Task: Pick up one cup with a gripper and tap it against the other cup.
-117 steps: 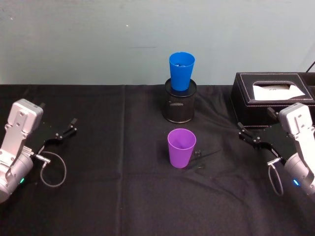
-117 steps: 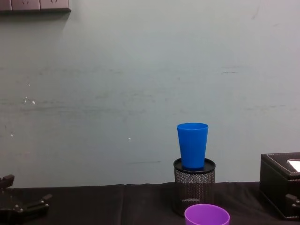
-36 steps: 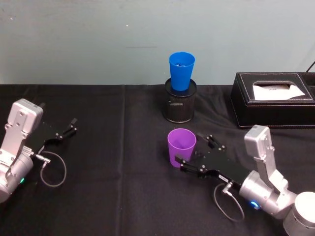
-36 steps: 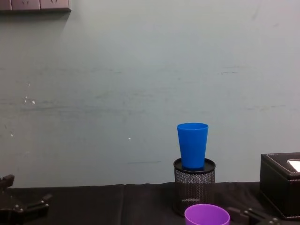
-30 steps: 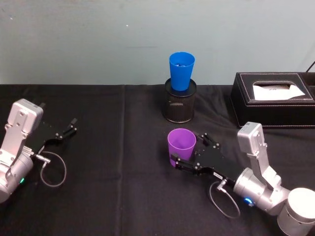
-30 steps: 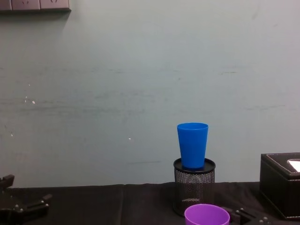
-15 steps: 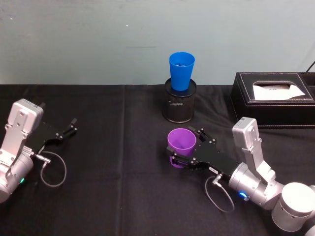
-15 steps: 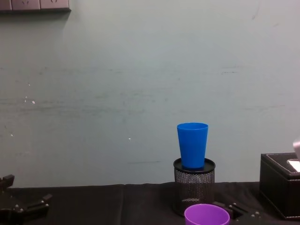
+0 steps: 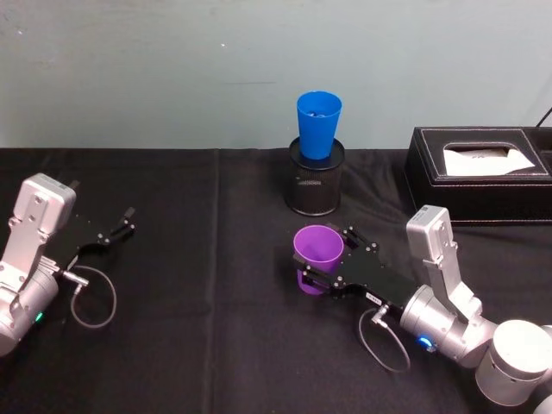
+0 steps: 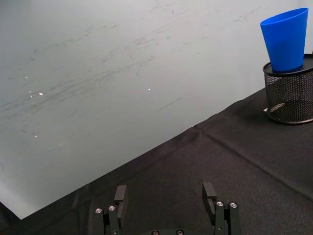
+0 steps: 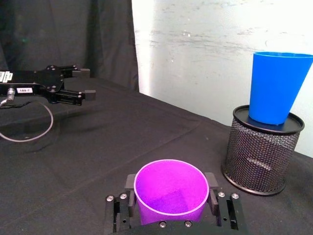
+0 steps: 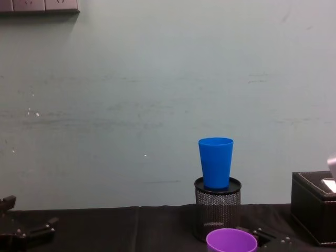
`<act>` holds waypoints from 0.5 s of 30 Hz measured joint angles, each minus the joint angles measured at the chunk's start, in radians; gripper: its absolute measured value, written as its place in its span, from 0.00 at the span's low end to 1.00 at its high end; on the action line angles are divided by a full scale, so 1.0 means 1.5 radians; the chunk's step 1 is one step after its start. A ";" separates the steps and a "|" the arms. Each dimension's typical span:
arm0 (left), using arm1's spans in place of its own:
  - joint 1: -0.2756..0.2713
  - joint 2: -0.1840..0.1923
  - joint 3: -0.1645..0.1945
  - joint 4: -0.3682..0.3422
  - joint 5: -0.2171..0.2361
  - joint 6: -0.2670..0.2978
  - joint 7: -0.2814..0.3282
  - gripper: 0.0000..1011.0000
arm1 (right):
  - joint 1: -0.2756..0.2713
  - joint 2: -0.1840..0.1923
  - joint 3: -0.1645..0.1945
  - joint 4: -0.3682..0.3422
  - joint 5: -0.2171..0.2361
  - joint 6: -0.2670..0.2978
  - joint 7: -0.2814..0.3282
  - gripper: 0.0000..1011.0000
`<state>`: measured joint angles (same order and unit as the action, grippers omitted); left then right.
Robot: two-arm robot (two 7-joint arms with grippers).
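Near the middle of the black table (image 9: 216, 345) stands the purple cup (image 9: 318, 248), upright and empty. The right gripper (image 9: 324, 255) is set around its lower body; whether it has clamped yet cannot be told. Likely trouble: the cup's wall is smooth and tapered, so a weak hold could let it slip or tilt on the lift, and a hard squeeze might buckle it. It is plain plastic with no handle. Beyond it, well apart, the blue cup (image 9: 318, 125) perches on a black mesh holder (image 9: 315, 185); a heavy tap could knock it off. Far left, the left gripper (image 9: 127, 222) sits idle, spread open.
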<state>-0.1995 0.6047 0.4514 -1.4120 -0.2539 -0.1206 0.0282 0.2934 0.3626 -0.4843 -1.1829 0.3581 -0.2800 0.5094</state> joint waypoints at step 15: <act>0.000 0.000 0.000 0.000 0.000 0.000 0.000 0.99 | 0.000 0.001 -0.001 0.000 0.001 -0.001 0.000 0.73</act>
<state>-0.1995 0.6047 0.4514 -1.4120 -0.2539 -0.1206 0.0283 0.2934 0.3637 -0.4854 -1.1835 0.3598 -0.2811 0.5090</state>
